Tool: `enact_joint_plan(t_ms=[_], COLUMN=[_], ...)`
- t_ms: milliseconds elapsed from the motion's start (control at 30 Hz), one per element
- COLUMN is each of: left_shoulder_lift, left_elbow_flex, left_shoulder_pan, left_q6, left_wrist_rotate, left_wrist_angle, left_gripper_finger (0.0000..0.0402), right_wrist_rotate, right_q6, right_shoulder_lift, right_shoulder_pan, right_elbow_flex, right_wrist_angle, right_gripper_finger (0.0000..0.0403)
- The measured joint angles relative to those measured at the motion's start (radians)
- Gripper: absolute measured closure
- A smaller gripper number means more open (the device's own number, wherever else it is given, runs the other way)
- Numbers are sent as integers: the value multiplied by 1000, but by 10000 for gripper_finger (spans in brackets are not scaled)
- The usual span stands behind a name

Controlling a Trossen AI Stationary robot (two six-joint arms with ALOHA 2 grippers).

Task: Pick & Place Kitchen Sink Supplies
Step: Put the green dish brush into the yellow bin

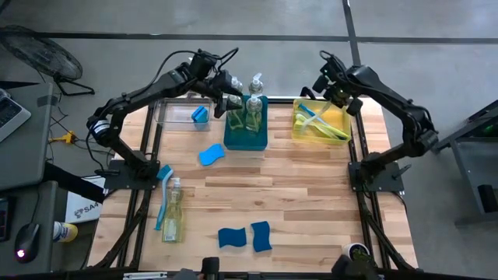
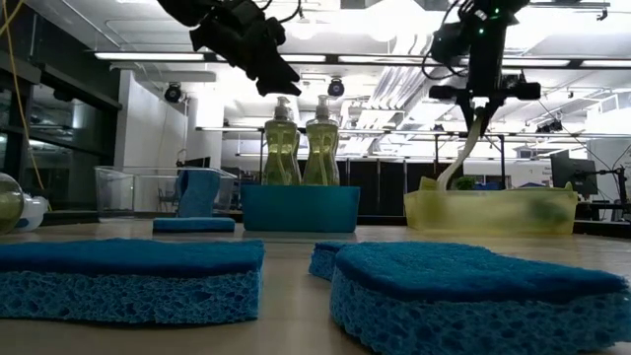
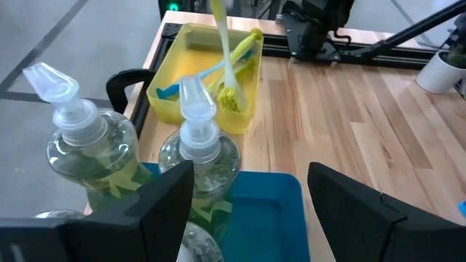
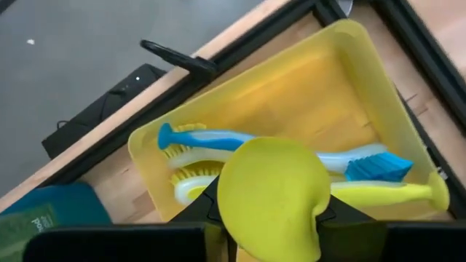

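Observation:
Four clear pump bottles of yellow-green soap [image 1: 250,109] stand upright in the teal bin [image 1: 246,138]. My left gripper [image 3: 247,200] hovers open just over that bin, its fingers beside the bottles and touching nothing. My right gripper [image 2: 481,99] is above the yellow bin [image 1: 299,128], shut on a lime-green dish brush [image 2: 474,138]. Other brushes, blue-and-white [image 4: 218,138] and lime [image 4: 393,193], lie in the yellow bin. My right gripper pinches the lime-green brush near the broad top end of its handle [image 4: 269,193] between its two fingers, which point steeply down. The brush hangs below them, its bristle head [image 3: 231,96] lowest, within the yellow bin. I cannot tell whether the head touches anything there.
A blue sponge [image 1: 210,155] lies on the table by the teal bin, and another [image 1: 200,115] leans in the clear bin. At the near left lie a soap bottle [image 1: 172,216] and a blue brush [image 1: 163,190]. Two sponges [image 1: 232,237] [image 1: 261,236] sit near the front edge.

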Motion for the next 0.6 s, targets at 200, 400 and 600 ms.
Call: enact_joint_plan(t_ms=[200,400,600], left_shoulder_lift=[0,0,0], left_elbow_flex=[0,0,0], left_shoulder_pan=[0,0,0], left_q6=[3,10,19], left_wrist_rotate=[-1,-1,-1], left_wrist_angle=[0,0,0], left_gripper_finger=[136,136,136], right_wrist_rotate=[-32,19,39], right_q6=[19,48,22], right_shoulder_lift=[40,71,72], right_shoulder_pan=[-34,-34,-33], right_elbow_flex=[0,0,0], right_wrist_angle=[-59,-128,-115], right_gripper_finger=[325,323,317])
